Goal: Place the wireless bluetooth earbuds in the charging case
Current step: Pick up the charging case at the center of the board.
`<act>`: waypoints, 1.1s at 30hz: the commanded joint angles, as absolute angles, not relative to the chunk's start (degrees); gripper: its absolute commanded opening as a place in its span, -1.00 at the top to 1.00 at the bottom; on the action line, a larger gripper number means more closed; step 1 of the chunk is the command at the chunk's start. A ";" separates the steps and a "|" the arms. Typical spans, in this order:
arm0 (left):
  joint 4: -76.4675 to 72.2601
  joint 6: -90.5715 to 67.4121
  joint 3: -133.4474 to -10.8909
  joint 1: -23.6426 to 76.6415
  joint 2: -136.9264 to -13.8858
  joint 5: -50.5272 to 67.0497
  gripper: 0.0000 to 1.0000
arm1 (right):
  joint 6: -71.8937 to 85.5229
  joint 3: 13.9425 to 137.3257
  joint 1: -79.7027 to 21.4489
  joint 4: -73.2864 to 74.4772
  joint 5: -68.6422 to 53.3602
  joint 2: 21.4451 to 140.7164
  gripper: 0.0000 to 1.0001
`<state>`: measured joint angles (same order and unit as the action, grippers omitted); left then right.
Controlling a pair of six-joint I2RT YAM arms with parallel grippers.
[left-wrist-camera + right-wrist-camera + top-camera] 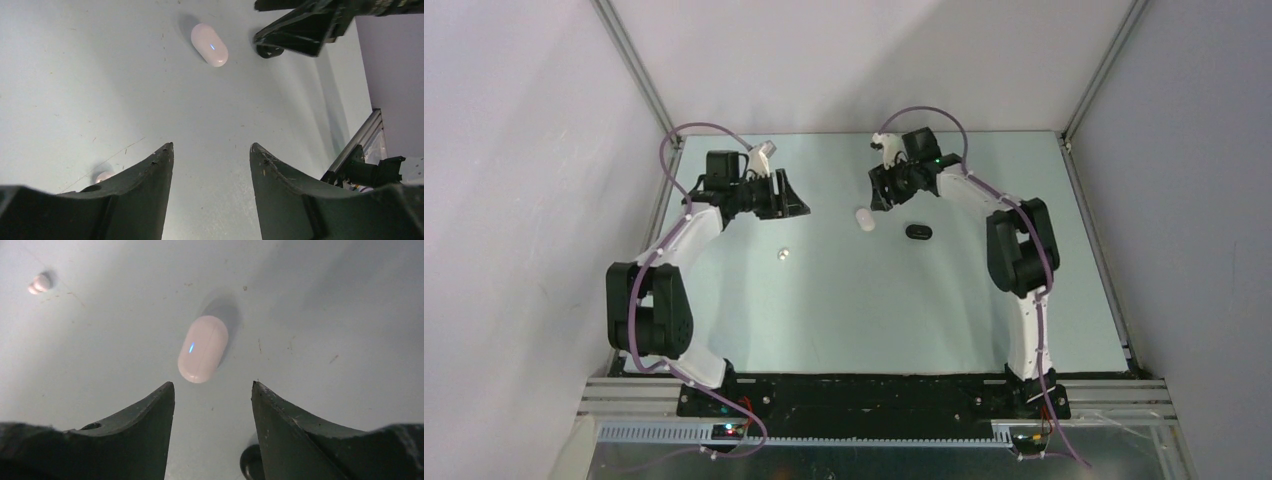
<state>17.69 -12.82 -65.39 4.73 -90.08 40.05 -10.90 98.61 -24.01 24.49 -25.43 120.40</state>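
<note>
- Left gripper (211, 150): jaws spread wide and holding nothing, hovering over the far left part of the table (854, 320).
- Right gripper (212, 389): also wide and empty, over the far middle.
- White charging case (202, 349): lies flat and closed with a small blue light lit, between the two grippers.
- Black charging case (918, 232): just beside the white one, toward the right edge.
- White earbud (784, 255): lies loose near the left gripper, well apart from both cases.
</note>
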 commanded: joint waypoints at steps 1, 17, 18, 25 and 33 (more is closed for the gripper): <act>20.76 -8.62 -68.30 4.46 -87.45 38.40 -0.24 | -8.35 105.27 -25.55 29.74 -22.55 125.17 -0.27; 24.03 -8.83 -69.74 3.70 -86.82 36.72 -0.24 | -7.98 110.67 -28.92 32.23 -19.61 131.93 -0.39; 24.06 -9.33 -69.85 3.69 -86.87 36.73 -0.24 | -7.88 110.68 -29.56 32.43 -18.90 132.32 -0.38; 24.07 -11.54 -70.11 3.70 -86.96 37.20 -0.24 | -6.37 111.15 -32.22 33.06 -13.37 135.05 -0.19; 24.02 -13.12 -69.80 4.19 -88.70 37.15 -0.23 | -9.48 106.36 -33.29 32.65 -10.61 133.97 0.35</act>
